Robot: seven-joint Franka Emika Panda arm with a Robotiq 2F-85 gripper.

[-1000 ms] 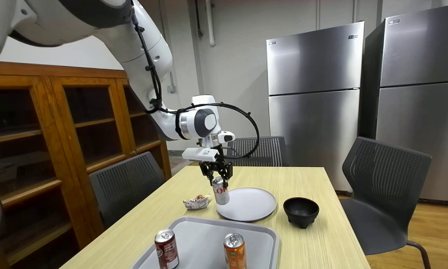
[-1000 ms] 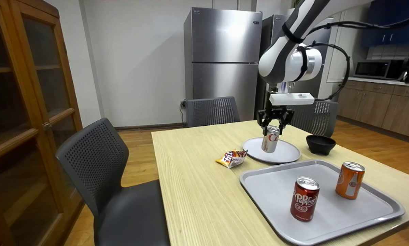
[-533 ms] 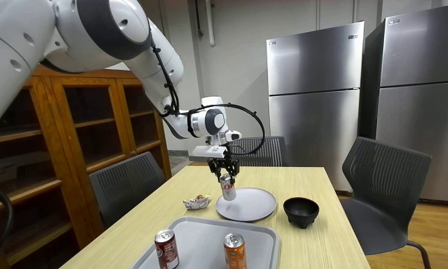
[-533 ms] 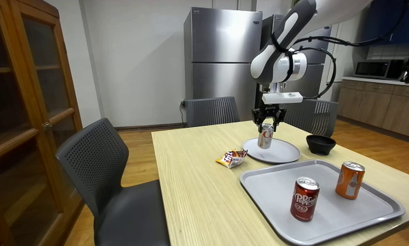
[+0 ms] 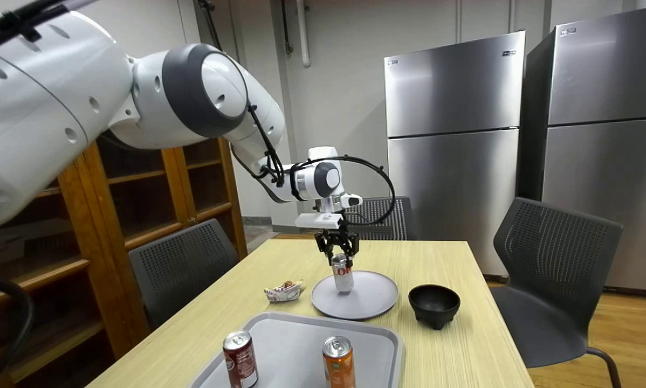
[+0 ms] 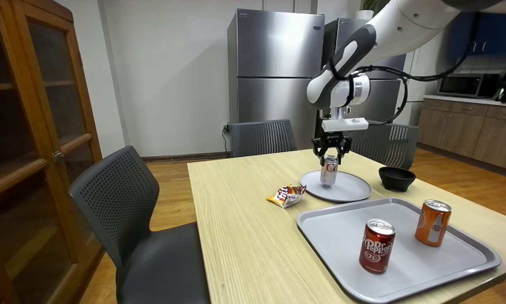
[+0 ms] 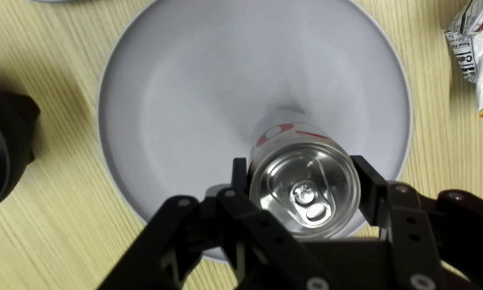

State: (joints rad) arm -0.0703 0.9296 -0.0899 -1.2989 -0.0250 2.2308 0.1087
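Observation:
A silver can with red lettering (image 5: 343,281) stands over the left part of a round grey plate (image 5: 376,297). My gripper (image 5: 340,260) comes down from above and grasps the can near its top. In an exterior view the can (image 6: 329,176) looks nearly upright, its base at or just above the plate (image 6: 356,189); contact cannot be told. The wrist view shows the can's lid (image 7: 302,193) between the two black fingers (image 7: 240,173), one pressed on each side. Below it the plate (image 7: 177,96) holds nothing else.
A crumpled snack bag (image 6: 287,196) lies beside the plate, and a black bowl (image 5: 434,305) is on its opposite side. A grey tray (image 6: 341,253) carries a dark red can (image 6: 377,245) and an orange can (image 6: 433,223). Chairs (image 5: 555,269) surround the table.
My gripper has carried the silver can from the plate's edge further over the plate. The can rose slightly midway, then came down a little. Everything else on the table stayed put.

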